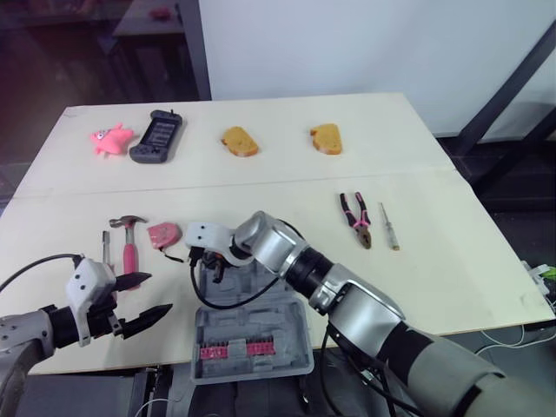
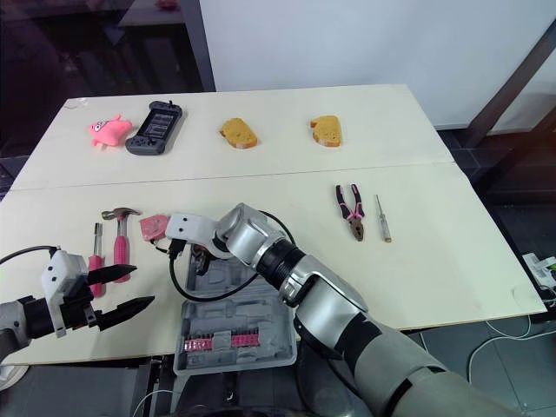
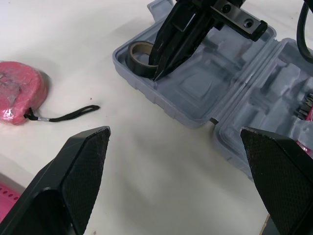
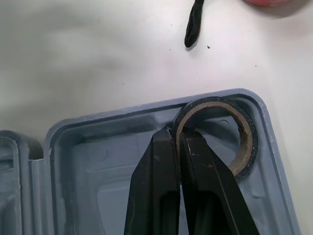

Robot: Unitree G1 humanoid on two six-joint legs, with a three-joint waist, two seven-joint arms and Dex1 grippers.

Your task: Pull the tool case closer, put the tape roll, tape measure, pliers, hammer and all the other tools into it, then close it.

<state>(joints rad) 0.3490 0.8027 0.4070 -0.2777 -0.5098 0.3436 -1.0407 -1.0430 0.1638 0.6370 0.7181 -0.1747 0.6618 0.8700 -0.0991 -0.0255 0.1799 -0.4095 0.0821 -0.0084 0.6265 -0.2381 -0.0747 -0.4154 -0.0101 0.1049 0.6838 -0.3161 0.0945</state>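
**Tape roll pinched at the case corner**

The tape roll lay in a corner of the open case's far half, close against the wall. It looked light, with a stiff cardboard core and slick black wrap, so it should neither crush nor sag. The ring wall seemed the sound place to hold it, one finger inside and one outside. The right gripper was clamped on it in just that way, on the side of the ring nearer the middle of the case.

The tape measure sat on the table just beyond the case, its cord trailing, with the hammer beside it. The pliers and a screwdriver lay well apart on the right. The left gripper hovered by the near edge, fingers spread wide and holding nothing.
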